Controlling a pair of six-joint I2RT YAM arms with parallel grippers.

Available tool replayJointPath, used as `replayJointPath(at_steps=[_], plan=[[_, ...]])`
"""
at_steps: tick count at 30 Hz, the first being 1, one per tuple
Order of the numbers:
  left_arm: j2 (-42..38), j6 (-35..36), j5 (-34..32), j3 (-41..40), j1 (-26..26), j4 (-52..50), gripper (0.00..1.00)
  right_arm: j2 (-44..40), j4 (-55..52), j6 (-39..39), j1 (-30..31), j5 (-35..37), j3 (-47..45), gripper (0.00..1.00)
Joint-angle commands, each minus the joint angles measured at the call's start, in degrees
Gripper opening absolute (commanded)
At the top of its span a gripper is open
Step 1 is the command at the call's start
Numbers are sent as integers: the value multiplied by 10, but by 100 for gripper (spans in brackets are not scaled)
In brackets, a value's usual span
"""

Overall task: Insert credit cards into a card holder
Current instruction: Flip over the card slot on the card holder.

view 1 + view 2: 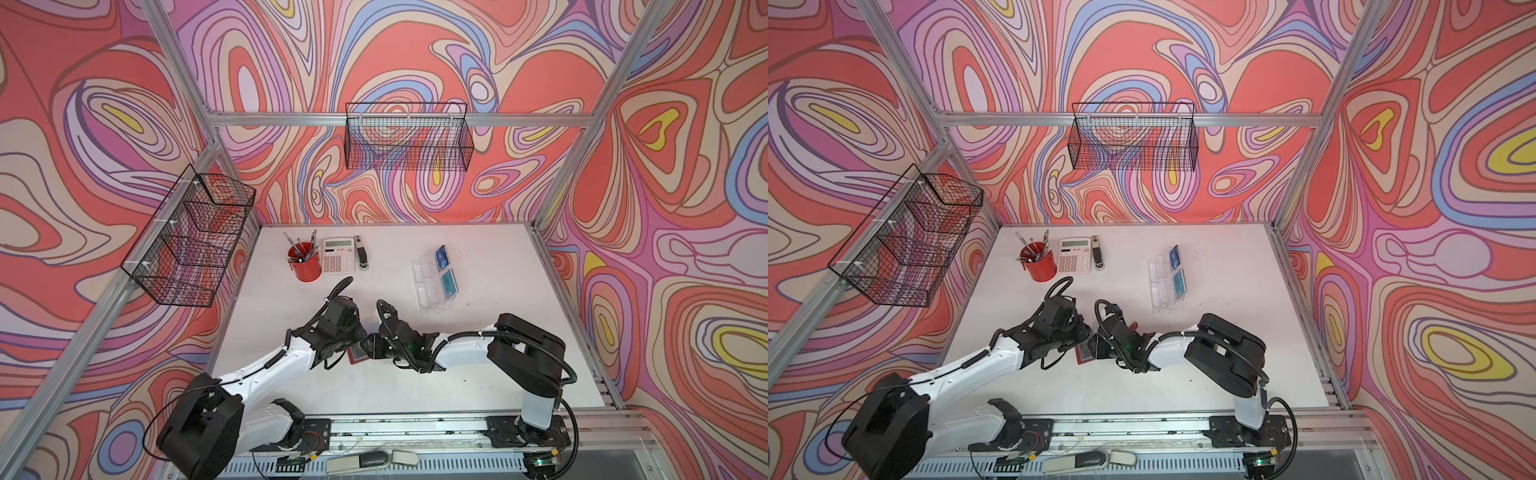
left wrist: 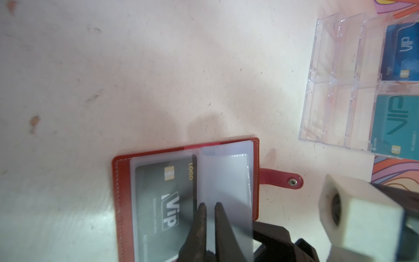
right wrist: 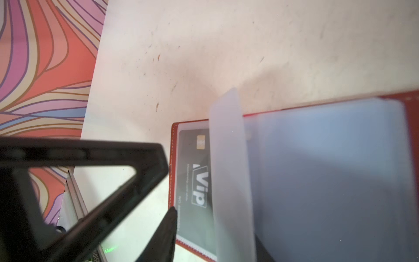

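In both top views the two arms hide most of the card holder (image 1: 356, 356). Only a red corner and a bit of grey show there. It lies open and flat on the white table (image 1: 478, 353), near the middle front, between the two grippers.

In the left wrist view the near end of the holder is cut off. In the right wrist view its other half is a blur behind pale sleeves, and one sleeve (image 3: 229, 170) stands up on its edge.

The left gripper (image 2: 210, 205) rests over the fold of the holder. Its two dark fingers are close together, with only a thin slit between them. I cannot tell if a sleeve is pinched in that slit.

The right gripper (image 1: 370, 347) is at the other side of the holder. Only one of its fingers shows, but the two are apart.

The snap tab (image 2: 281, 179) sticks out flat toward the robot's right side. A grey card (image 2: 158, 204) sits in the sleeve on the other half. Its long sides run along the fold, and its gold chip end points away from the left arm.

A blue card (image 2: 401, 52) and a teal card (image 2: 394, 127) stand in the clear stand (image 2: 335, 90), well apart from the holder. The picture edge cuts off part of each.
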Motion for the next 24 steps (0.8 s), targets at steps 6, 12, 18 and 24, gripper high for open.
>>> replayJointPath(at_steps=[6, 12, 18, 24], plan=[[-155, -59, -136, -49, 4, -159, 23, 27, 8, -25, 17, -20, 36, 40], [-238, -85, -156, -91, 16, -164, 40, 56, 2, -23, 20, -24, 48, 40], [-294, -94, -150, -141, 25, -133, 48, 52, -6, -24, 19, -21, 42, 38], [-345, -44, -144, -141, 31, -134, 63, -93, -155, -99, 7, 82, 49, 38]])
